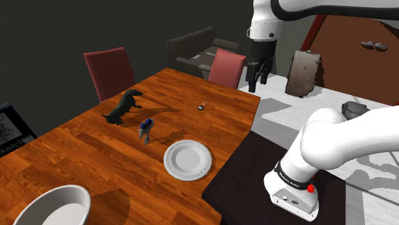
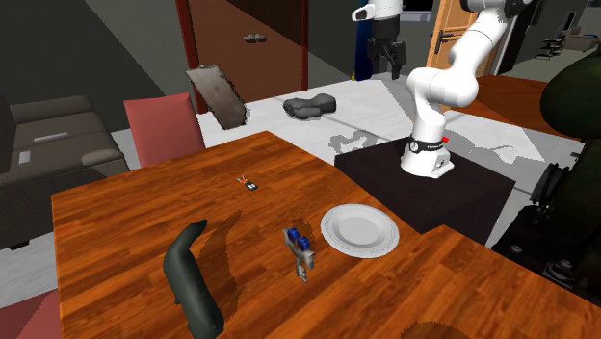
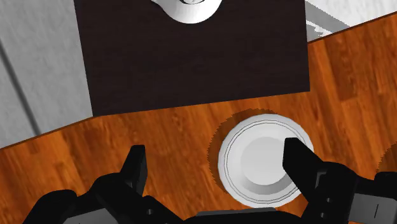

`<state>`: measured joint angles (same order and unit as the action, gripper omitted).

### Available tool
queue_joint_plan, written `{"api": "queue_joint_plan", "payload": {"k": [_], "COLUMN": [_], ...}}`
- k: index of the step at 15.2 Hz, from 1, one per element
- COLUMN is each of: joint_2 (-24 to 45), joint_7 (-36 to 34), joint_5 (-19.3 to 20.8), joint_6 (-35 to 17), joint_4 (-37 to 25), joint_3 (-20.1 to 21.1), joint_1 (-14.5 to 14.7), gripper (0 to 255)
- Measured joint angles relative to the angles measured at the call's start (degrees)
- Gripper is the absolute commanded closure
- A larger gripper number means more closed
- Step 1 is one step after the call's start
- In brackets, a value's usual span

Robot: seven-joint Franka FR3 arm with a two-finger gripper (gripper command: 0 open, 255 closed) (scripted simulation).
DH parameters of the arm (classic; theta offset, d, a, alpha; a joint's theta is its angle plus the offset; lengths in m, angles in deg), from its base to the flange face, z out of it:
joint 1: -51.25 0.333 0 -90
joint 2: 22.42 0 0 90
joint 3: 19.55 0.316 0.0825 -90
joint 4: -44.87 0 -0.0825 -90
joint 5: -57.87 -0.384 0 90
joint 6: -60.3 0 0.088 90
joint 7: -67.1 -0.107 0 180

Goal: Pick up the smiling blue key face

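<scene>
The small blue and grey key figure (image 1: 146, 130) (image 2: 300, 249) stands on the wooden table (image 1: 77, 160) between a dark animal figure and a white plate. My gripper (image 1: 258, 79) (image 2: 381, 60) hangs high in the air above the table's edge nearest the stand, far from the figure. In the wrist view the gripper (image 3: 216, 167) is open, its two black fingers (image 3: 135, 168) wide apart with nothing between them. Below it lie the white plate (image 3: 266, 159) and the dark stand top (image 3: 191, 57).
A dark animal figure (image 1: 123, 108) (image 2: 193, 279) lies beside the key figure. The white plate (image 1: 187, 159) (image 2: 359, 229) sits near the stand side. A tiny dark item (image 1: 202, 107) (image 2: 248, 182) lies mid-table. A white bowl (image 1: 57, 206) is at one corner. Red chairs (image 1: 110, 70) (image 1: 227, 67) flank the table.
</scene>
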<state>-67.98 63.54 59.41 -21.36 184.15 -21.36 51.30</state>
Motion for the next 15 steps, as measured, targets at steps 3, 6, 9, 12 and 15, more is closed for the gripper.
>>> {"api": "queue_joint_plan", "payload": {"k": [3, 6, 9, 12, 15], "joint_2": [0.4, 1.9, 5.0, 9.1, 14.3], "joint_7": [-3.0, -9.3, -16.1, -22.9, -29.8], "joint_5": [-1.5, -4.2, -6.8, -9.0, -10.2], "joint_6": [-1.8, -6.3, -11.9, -18.2, -23.5], "joint_4": [1.0, 3.0, 4.3, 5.1, 4.0], "joint_3": [1.7, 5.0, 8.8, 12.5, 16.1], "joint_1": [0.0, -0.2, -0.4, -0.8, -1.4], "gripper": [0, 0, 0, 0, 0]}}
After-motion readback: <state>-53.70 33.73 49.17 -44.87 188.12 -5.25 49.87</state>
